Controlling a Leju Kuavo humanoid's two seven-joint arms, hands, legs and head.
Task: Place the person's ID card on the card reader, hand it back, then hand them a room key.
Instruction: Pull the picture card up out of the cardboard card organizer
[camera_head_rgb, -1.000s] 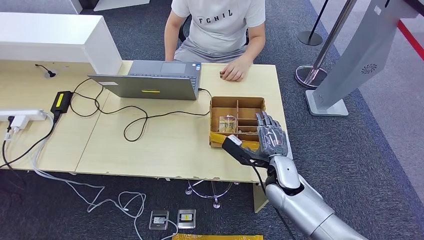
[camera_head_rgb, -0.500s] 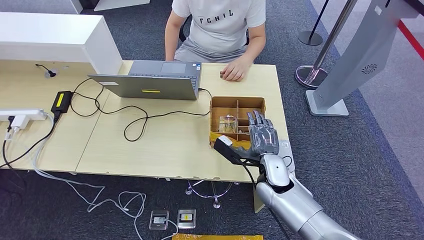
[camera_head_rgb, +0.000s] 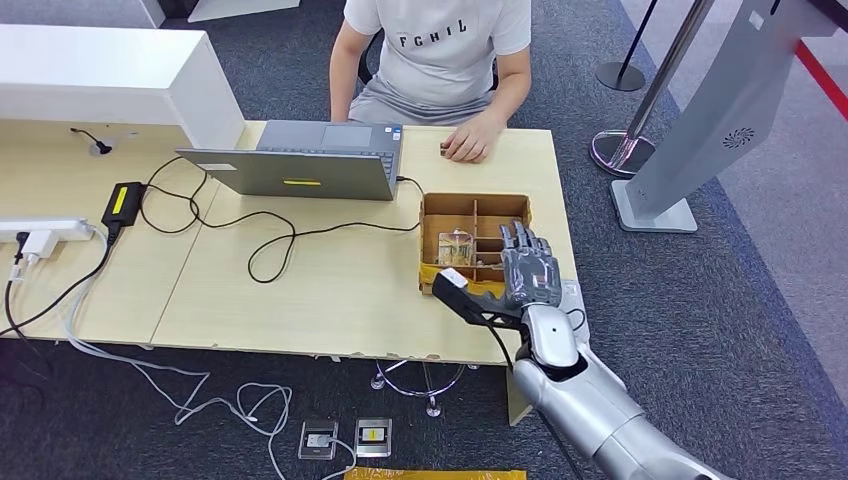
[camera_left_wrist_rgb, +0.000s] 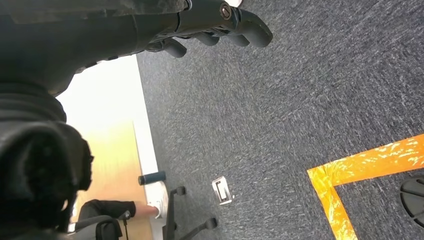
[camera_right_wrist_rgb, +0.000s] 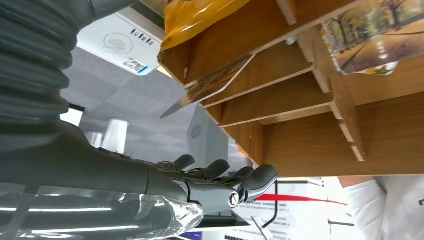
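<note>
Hand, right (camera_head_rgb: 527, 272): fingers spread, empty, poised over wooden organizer (camera_head_rgb: 474, 208) to pick from a compartment.
Hand, left (camera_left_wrist_rgb: 215, 25): hanging above carpet, fingers curled, empty.
Card reader (camera_right_wrist_rgb: 120, 41): beside organizer, within reach.

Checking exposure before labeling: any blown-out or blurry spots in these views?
Left wrist view: desk top is blown out to near white, carpet sharp. Right wrist view: wooden organizer sharp, bright reflections on the arm cover below the right hand. Head view: evenly lit, no glare.
</note>
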